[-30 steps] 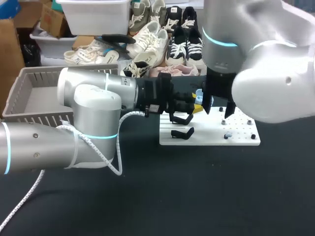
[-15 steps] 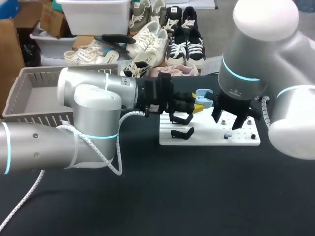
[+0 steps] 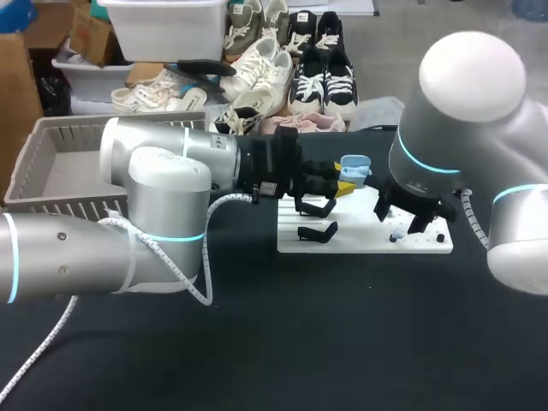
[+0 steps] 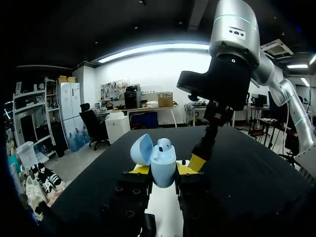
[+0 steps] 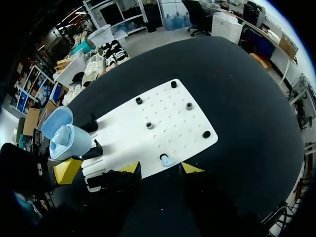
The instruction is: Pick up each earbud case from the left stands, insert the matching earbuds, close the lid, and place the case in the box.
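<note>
In the head view, the left gripper (image 3: pixel 339 185) is holding the pale blue earbud case (image 3: pixel 354 167) up over the near end of the white peg plate (image 3: pixel 360 241). It is well apart from the grey basket (image 3: pixel 51 184). The right gripper (image 3: pixel 402 223) is hanging low over the plate's far half.

In the left wrist view, both yellow tips are pressing the case's body from opposite sides, so the claw is closed on it at a narrow spread. The lid (image 4: pixel 140 149) is standing open and a seated earbud (image 4: pixel 164 144) is sitting in one well. The case is looking light, hard and glossy, so probably slippery. A grip low on the body, clear of the hinge, is likely safest.

In the right wrist view, the right gripper's fingers are standing apart, straddling a loose earbud (image 5: pixel 166 161) that is perched on a peg. Neither tip appears to be touching it, and the claw is holding nothing. The bud is looking tiny, smooth and easy to flick off, so a gentle pinch across its sides would probably suit.
</note>
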You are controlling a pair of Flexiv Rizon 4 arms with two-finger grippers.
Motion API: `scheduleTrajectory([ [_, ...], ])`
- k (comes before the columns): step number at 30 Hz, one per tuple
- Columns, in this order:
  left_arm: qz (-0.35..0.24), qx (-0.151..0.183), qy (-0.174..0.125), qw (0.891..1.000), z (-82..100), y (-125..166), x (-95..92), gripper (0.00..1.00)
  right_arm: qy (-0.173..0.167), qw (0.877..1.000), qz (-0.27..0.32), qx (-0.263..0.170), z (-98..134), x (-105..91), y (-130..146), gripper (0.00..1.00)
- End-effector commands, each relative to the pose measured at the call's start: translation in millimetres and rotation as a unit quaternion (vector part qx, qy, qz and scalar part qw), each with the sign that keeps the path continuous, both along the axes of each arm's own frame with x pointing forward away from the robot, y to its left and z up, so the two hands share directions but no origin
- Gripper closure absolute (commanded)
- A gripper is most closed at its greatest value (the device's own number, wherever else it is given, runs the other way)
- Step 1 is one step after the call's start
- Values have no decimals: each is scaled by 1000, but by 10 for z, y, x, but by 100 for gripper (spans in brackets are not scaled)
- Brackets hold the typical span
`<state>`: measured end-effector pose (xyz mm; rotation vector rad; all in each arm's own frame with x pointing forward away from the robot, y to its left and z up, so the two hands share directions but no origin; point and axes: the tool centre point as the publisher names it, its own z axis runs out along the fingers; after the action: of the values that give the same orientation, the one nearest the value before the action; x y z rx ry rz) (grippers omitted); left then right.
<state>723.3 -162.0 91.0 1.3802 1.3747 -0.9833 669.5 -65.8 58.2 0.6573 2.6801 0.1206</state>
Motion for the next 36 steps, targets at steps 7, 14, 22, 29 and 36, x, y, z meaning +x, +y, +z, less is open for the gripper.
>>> scheduleTrajectory([
  [7,3,-1,-1,1000,-4,0,-14,100,-9,1000,15,-9,-82,-21,-12,52],
  [14,3,-1,-1,1000,-4,0,-14,100,-4,1000,16,-10,-117,-90,-66,53],
  [22,3,-1,-1,1000,-4,0,-14,100,-3,1000,19,3,-216,-88,-84,53],
  [29,3,-1,-1,1000,-4,0,-14,100,-14,999,25,16,-253,-70,-101,53],
  [36,3,-1,-1,1000,-4,0,-14,100,-15,999,29,19,-280,-57,-79,53],
])
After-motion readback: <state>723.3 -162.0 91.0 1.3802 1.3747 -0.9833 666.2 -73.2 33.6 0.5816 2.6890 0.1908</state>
